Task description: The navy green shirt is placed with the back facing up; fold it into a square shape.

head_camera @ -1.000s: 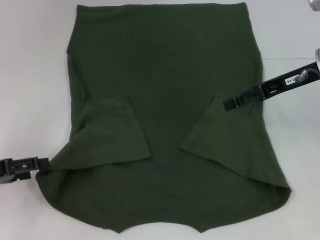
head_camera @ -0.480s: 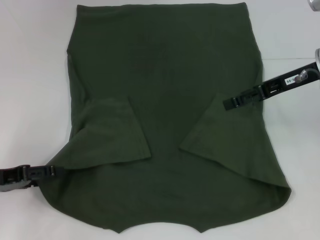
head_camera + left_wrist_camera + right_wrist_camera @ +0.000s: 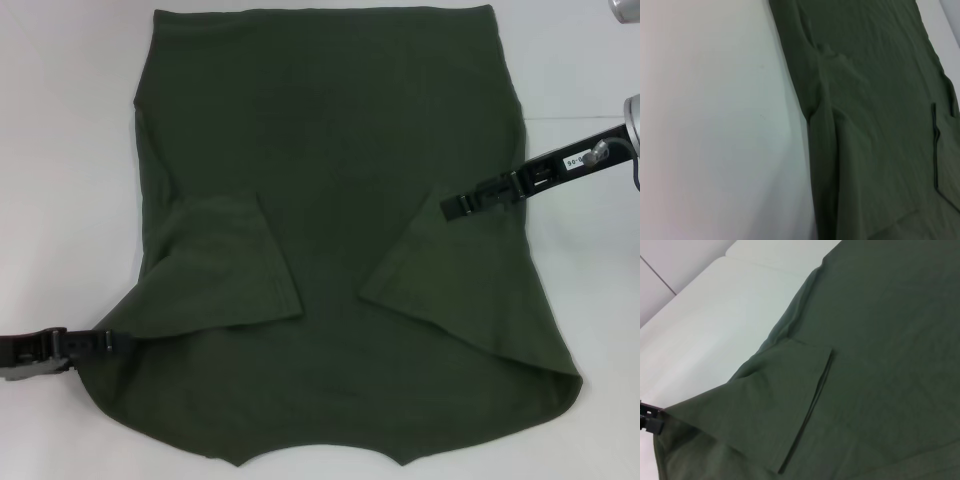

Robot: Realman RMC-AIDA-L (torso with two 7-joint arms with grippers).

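The navy green shirt (image 3: 330,170) lies flat on the white table, with both short sleeves folded inward onto its body. The left sleeve (image 3: 225,265) and the right sleeve (image 3: 440,270) form flaps. My left gripper (image 3: 122,341) is low at the shirt's left edge, near the shoulder corner, touching or nearly touching the fabric. It also shows in the right wrist view (image 3: 651,421) at that edge. My right gripper (image 3: 448,208) hovers over the shirt's right part, just above the folded right sleeve. The left wrist view shows the shirt's side edge (image 3: 815,130).
The white table (image 3: 60,150) surrounds the shirt, with bare surface on the left and on the right (image 3: 590,290). The shirt's near edge ends just inside the bottom of the head view. A table seam shows in the right wrist view (image 3: 670,287).
My left gripper has moved right and slightly down at the shirt's left edge. My right gripper has barely moved. The shirt has not moved.
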